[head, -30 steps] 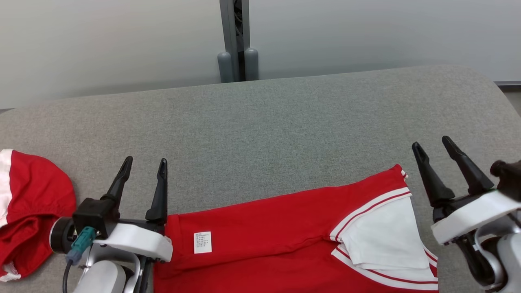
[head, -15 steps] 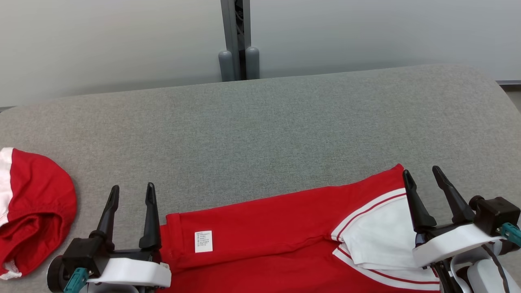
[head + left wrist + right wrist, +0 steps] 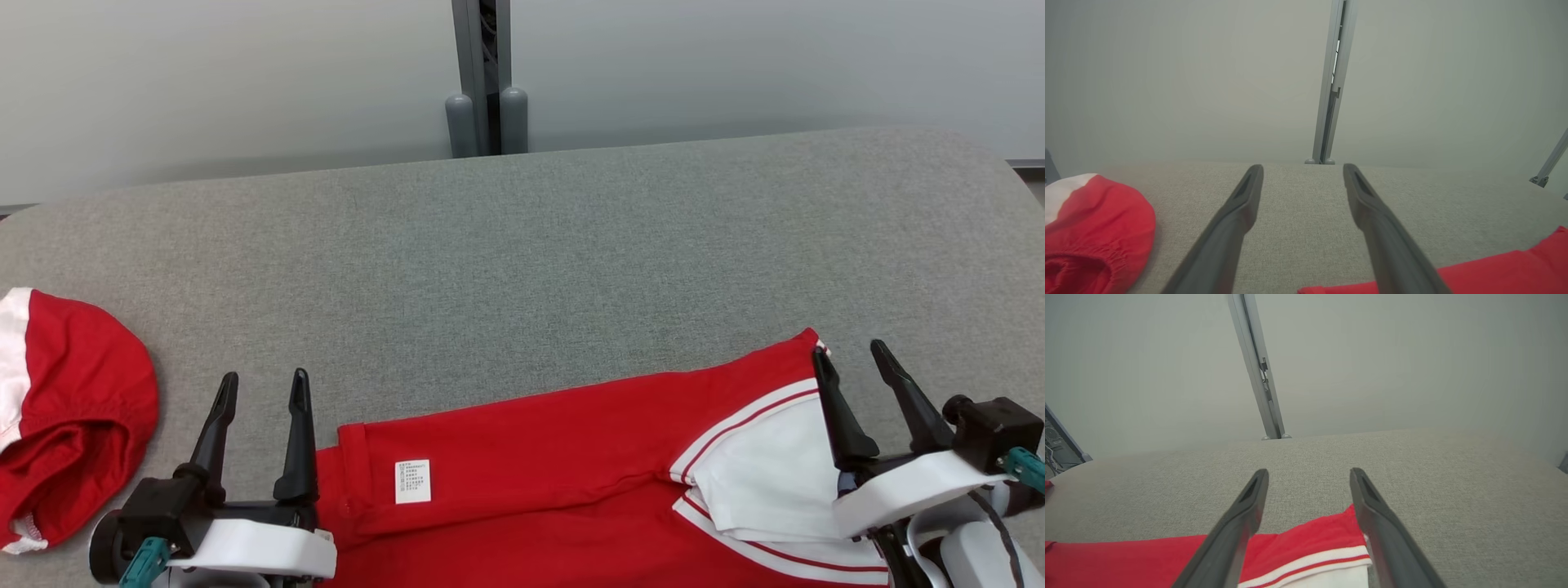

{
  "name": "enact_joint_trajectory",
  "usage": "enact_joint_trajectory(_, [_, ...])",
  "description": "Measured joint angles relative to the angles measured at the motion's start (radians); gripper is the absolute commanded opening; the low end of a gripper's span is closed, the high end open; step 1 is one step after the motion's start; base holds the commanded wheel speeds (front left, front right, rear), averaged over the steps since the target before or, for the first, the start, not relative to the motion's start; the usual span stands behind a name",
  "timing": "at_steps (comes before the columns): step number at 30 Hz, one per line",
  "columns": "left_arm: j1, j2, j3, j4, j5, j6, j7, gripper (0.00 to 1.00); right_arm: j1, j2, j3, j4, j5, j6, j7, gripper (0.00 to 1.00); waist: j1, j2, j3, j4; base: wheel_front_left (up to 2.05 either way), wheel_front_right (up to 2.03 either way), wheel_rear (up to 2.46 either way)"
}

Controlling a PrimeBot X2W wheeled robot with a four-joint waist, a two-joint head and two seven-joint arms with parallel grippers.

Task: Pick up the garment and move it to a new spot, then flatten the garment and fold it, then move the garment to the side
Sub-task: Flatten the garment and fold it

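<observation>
Since the red garment (image 3: pixel 555 457) is thin knit cloth, I expect it to be light and limp: it should sag from any single pinch and drag over the grey padded table (image 3: pixel 571 245) more than slide. It lies along the near edge of the table between my two arms. The hem end with the white care label (image 3: pixel 412 480) is by the left gripper (image 3: pixel 265 376), and the white panel (image 3: pixel 759 482) with its striped trim is by the right gripper (image 3: pixel 847 348). Its lower part runs off the head view, so I can't say for sure how many layers are stacked there. I would take it at the two far corners, one per side, pinching hem and trim where the seams give body. Both pairs of fingers stand wide apart and carry nothing. The left wrist view shows bare table between them, and the right wrist view shows the garment's striped corner between them. A second red piece (image 3: pixel 73 408) sits well apart at the far left. Against a second ago, both grippers have drawn back and down toward me. The left has straightened up beside the hem, and the right has come inward from off the cloth to that corner. The head camera has shifted a little, while the garment itself lies as it did.
</observation>
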Motion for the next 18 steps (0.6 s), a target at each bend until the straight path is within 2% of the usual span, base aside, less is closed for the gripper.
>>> enact_joint_trajectory(9, [-0.011, 0.000, -0.013, 0.021, 0.014, -0.007, 0.000, 1.00, 0.019, 0.018, -0.063, 0.137, 0.029, 0.000, 0.013, 1.00, 0.0000, 0.0000, 0.021, 0.009, 0.00, 0.00, 0.00])
enact_joint_trajectory(18, [-0.029, -0.001, -0.011, 0.031, 0.038, -0.022, 0.000, 1.00, -0.001, 0.037, -0.053, 0.275, 0.122, 0.000, 0.040, 1.00, 0.0000, -0.0001, 0.037, 0.017, 0.00, 0.00, 0.00])
